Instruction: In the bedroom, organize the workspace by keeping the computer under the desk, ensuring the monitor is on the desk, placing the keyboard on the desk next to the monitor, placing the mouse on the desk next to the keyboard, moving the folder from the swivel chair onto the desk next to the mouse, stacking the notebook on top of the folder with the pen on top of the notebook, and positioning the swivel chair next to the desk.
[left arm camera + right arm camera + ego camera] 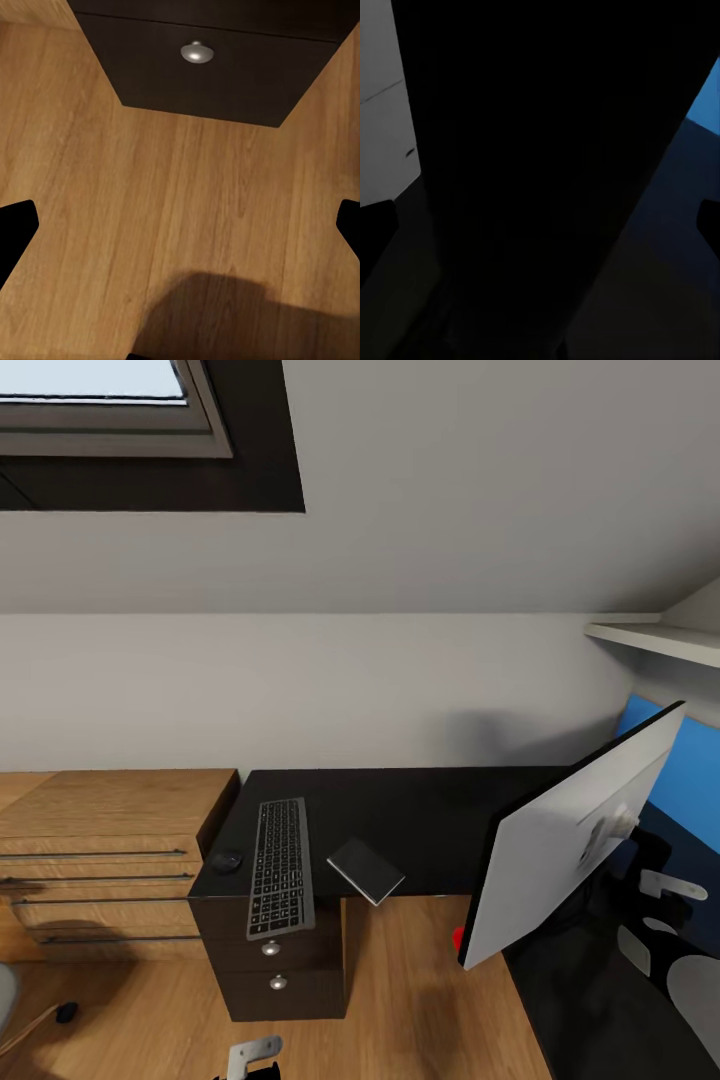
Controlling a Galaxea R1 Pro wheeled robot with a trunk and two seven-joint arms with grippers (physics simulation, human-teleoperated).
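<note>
Claw-wise: left claw (180, 225) looks spread, dark fingertips (16, 225) at both sides of the left wrist view w/ bare wood floor (187, 195) between them, pinching nothing. Right claw (540, 225) is up close to something dark; tips sit far apart so prob. spread, but I can't tell for sure, nor whether it grips anything.

Monitor (560, 860) is at the right end of the counter (420, 810), tilted hard, pale back toward me, right arm just behind it. Whether it rests on the counter or hangs off my arm, can't tell. Keyboard (280, 865) lies near the counter's left end, running front to back, its near end overhanging the front edge. Mouse (226, 860) is just beside it, toward the left edge. Small dark flat thing (366, 870), maybe notebook, pokes over the front edge. Drawer knob (196, 52) faces the left claw.

My read: step in hand is settling the monitor. To do it well: bring it upright, base fully on the counter, well back from the edge, screen facing the room, then let go slowly.

No brands or legible writing; keyboard legends too small to read.
</note>
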